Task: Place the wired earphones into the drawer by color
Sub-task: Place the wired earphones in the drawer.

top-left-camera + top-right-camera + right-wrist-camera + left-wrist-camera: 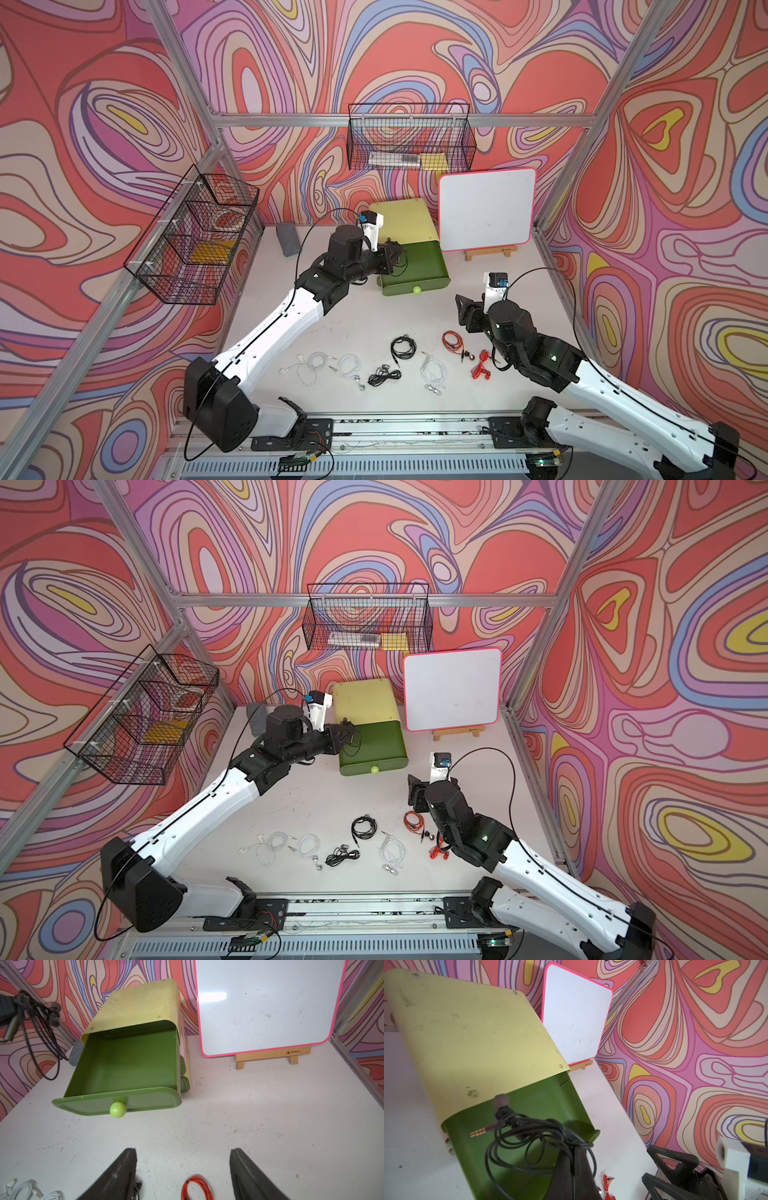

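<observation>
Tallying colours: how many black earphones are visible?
3 black earphones: one hangs from the left claw at the drawer; a coil and a bundle lie on the table. The right arm may hide more.

A white table (pixel 374 316) is enclosed on three sides by walls (pixel 415 54) printed with red, pink, lilac and yellow swirls and framed by aluminium rails (pixel 291 120). A pink-edged whiteboard (pixel 486 210) is propped on a wooden easel (pixel 490 252) at the back. One black wire basket (pixel 411 141) is hung above the whiteboard and to its left, a second wire basket (pixel 195 237) is fixed well to its left, and a grey block (pixel 288 238) is laid on the table left of it.
</observation>
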### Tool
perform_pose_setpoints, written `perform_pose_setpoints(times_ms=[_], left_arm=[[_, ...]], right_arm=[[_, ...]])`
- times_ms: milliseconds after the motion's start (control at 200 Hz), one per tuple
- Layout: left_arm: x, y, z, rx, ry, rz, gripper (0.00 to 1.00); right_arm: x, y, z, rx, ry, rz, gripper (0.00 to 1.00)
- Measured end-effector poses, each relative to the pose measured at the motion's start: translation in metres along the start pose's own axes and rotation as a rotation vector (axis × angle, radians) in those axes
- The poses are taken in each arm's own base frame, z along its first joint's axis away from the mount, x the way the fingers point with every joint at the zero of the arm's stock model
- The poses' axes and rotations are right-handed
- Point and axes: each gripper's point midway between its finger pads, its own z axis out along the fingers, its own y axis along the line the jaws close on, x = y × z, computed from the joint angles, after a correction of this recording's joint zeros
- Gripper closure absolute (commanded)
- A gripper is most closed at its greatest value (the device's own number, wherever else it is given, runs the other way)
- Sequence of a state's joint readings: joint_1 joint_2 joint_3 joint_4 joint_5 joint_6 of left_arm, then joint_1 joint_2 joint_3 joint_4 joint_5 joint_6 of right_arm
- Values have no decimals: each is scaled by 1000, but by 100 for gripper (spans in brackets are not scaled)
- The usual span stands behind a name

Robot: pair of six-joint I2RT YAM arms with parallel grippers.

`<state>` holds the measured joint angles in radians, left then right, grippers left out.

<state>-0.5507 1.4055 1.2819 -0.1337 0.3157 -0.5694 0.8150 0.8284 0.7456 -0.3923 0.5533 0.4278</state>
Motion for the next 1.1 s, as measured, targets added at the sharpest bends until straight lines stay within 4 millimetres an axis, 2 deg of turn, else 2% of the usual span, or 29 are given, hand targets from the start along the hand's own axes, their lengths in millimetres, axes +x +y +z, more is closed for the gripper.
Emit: perform_pose_setpoints(times_ms=[165, 320, 581, 736, 836, 941, 1032, 1102], left_arm=[[6, -2, 26, 23, 31, -5, 100], [18, 6, 44, 15, 69, -18, 100], [29, 14, 55, 0, 100, -26, 100], [29, 15, 55, -1, 99, -25, 62], [28, 14, 54, -2, 95, -22, 53], [22, 10, 48, 1, 80, -17, 48], [13, 2, 33, 9, 47, -5, 42], [7, -4, 15, 13, 12, 6, 33]], right_arm=[[0, -2, -2, 3, -2, 0, 27], [0, -4, -4, 7, 1, -3, 27], [1, -5, -5, 10, 3, -4, 28], [2, -5, -5, 10, 7, -7, 28], [4, -2, -4, -5, 18, -9, 28], [10, 5, -1, -38, 47, -17, 28], [19, 17, 3, -88, 93, -29, 28], [27, 28, 6, -137, 138, -39, 28]])
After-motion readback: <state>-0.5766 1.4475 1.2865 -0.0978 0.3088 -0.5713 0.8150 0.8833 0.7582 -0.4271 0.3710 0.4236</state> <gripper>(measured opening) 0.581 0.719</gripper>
